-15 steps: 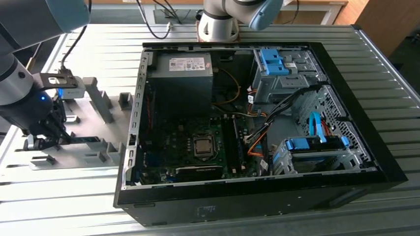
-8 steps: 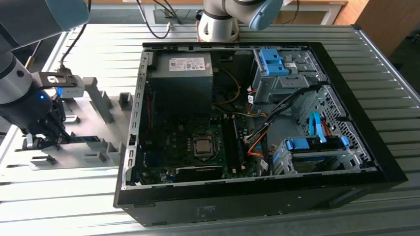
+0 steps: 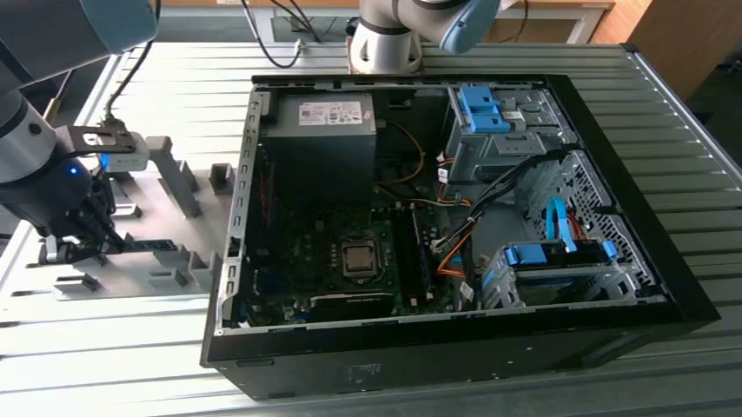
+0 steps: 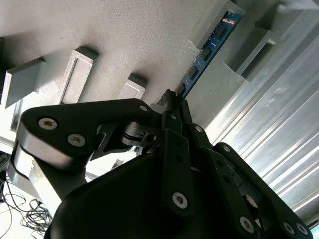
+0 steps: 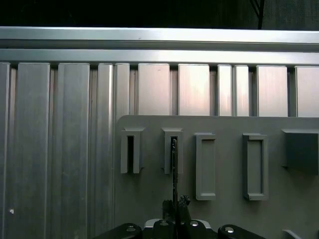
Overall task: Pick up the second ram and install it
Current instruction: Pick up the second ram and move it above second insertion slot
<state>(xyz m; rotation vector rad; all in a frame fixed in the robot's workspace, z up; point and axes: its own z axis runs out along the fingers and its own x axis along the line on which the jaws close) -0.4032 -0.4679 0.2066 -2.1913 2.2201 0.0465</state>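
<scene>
Black fingers [image 4: 192, 124] pinch one end of the second ram [image 4: 207, 50], a thin blue-green chip-lined stick. It stands on edge in the grey slotted holder plate [image 3: 151, 187], exterior view's left of the open black computer case [image 3: 684, 295]. Slots likely keep it graspable.

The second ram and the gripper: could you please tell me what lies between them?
Nothing: in the second wrist view the gripper is closed on the second ram at its near end.
</scene>
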